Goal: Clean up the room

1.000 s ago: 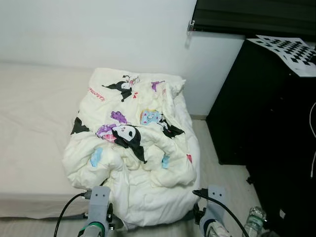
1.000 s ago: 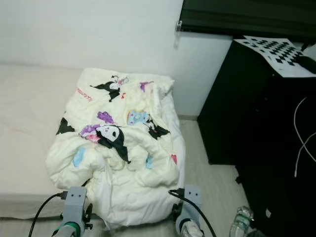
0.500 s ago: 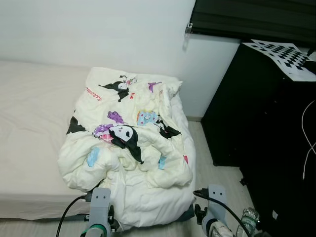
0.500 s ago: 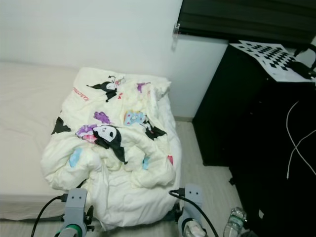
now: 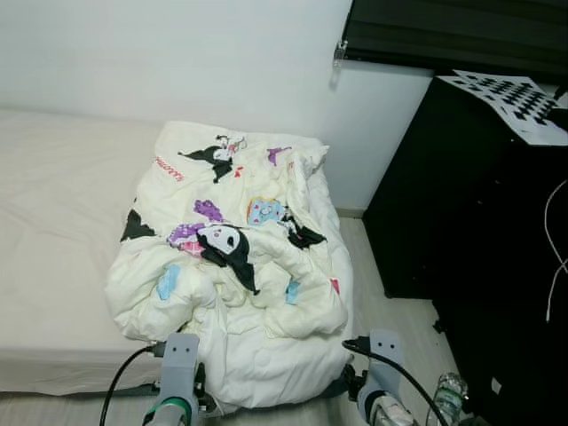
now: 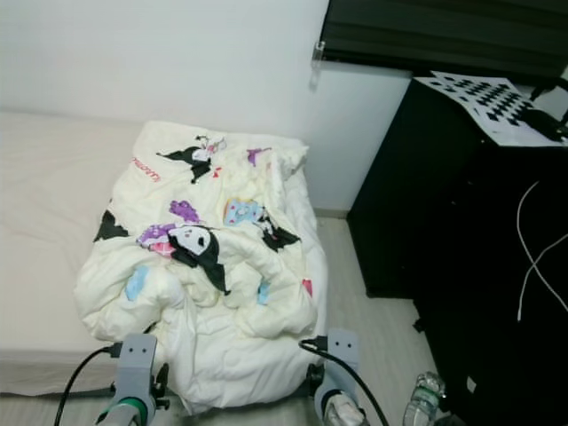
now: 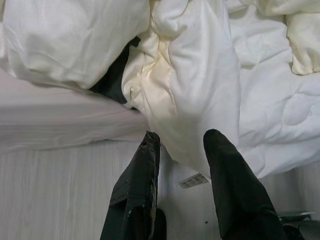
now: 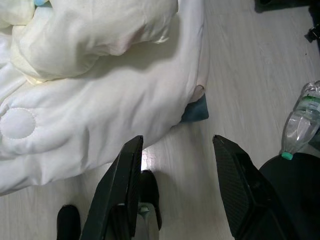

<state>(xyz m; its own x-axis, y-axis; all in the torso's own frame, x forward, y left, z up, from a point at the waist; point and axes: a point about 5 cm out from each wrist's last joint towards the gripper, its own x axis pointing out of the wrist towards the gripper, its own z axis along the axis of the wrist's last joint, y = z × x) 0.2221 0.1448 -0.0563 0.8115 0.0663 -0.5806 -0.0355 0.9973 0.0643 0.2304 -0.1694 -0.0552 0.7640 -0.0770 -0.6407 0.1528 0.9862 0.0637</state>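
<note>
Left hand [image 7: 180, 150]: black fingers apart, nothing held, poised over pale wood-grain floor [image 7: 50, 185] at the bed's foot. Quilt [image 5: 240, 266] edge hangs between and just beyond the fingertips; contact cannot be told. A small white label [image 7: 194, 180] shows on the hanging edge.

Right hand [image 8: 180, 150]: fingers wide apart, empty, above the floor beside the quilt's lower corner. A teal-blue scrap [image 8: 196, 111] peeks from under that corner. Clear plastic bottle [image 8: 300, 125], green cap, lies on the floor near the hand, next to a dark round object [image 8: 290, 175].

Quilt: cream, soft, puffy, crumpled in a heap, printed with black, purple and blue cartoon figures. It covers the right end of the bed [image 5: 53, 204] and spills over the foot toward the floor. Mattress surface is plain off-white, lightly wrinkled.

Right of the bed: black cabinet [image 5: 479, 231], white cable [image 5: 559, 257] hanging down its front, checkerboard sheet [image 5: 515, 93] on top. White wall [image 5: 177, 53] behind.
</note>
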